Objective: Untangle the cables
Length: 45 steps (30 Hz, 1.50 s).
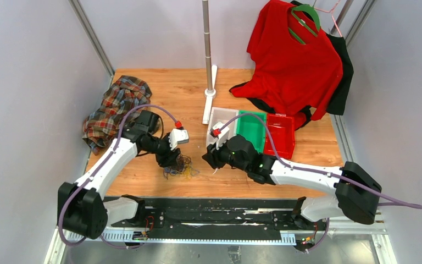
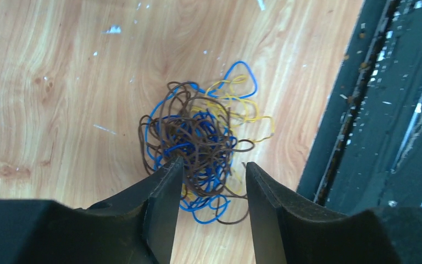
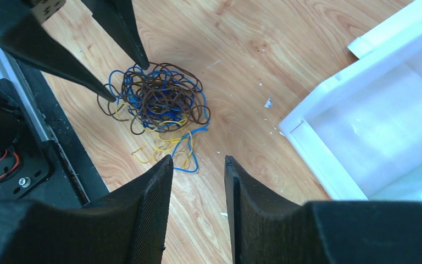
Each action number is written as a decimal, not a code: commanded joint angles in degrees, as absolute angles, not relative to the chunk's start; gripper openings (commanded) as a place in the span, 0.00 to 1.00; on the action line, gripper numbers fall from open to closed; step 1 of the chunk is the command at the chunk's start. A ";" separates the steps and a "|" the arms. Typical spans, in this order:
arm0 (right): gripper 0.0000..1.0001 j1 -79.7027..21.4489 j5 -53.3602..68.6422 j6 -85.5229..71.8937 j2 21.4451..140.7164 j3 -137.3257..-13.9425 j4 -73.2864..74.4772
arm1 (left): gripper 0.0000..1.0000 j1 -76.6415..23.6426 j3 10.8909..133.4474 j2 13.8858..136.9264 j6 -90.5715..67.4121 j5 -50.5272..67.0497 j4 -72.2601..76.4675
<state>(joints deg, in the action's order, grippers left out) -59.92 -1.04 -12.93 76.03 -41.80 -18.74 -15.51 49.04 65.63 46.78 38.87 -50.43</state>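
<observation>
The cables (image 2: 198, 137) lie on the wooden table as one fist-sized wad of dark brown, blue and yellow wire, also seen as the cables (image 1: 180, 168) and the cables (image 3: 162, 99). My left gripper (image 2: 211, 165) is open above the wad, and a few loose loops lie below its fingertips. From the right wrist view its two fingertips (image 3: 138, 58) hover above the wad. My right gripper (image 3: 198, 159) is open and holds nothing, a short way to the right of the wad above bare wood. In the top view the left gripper (image 1: 170, 159) is over the wad and the right gripper (image 1: 207, 159) is to its right.
A white bin (image 3: 362, 110) stands just behind the right gripper, with a green bin (image 1: 253, 129) and a red bin (image 1: 281, 135) beside it. A plaid cloth (image 1: 115, 110) lies at the back left. A pole stand (image 1: 209, 55) and a hung red shirt (image 1: 294, 60) are at the back. A black rail (image 2: 373, 110) runs along the near edge.
</observation>
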 commanded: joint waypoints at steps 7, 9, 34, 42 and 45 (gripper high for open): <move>0.40 -59.33 -5.72 -14.02 74.00 -40.23 -20.35 | 0.38 -15.82 46.94 70.56 47.95 33.21 -42.89; 0.41 -59.37 -5.30 -14.06 74.16 -40.38 -20.39 | 0.36 -15.79 46.65 71.33 48.52 32.57 -42.89; 0.66 -59.90 1.88 -14.21 77.48 -46.94 -23.19 | 0.01 -15.76 56.46 59.66 37.08 43.65 -51.19; 0.71 -61.35 2.71 -15.13 80.63 -48.74 -28.44 | 0.01 -15.82 60.77 58.48 31.56 46.69 -51.23; 0.71 -61.90 1.57 -15.69 82.52 -49.84 -30.44 | 0.01 -15.82 62.65 58.54 29.63 46.72 -51.17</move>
<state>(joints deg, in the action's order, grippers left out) -60.73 1.96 -14.37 80.51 -46.96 -25.58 -15.51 59.42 59.46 33.63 44.12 -51.03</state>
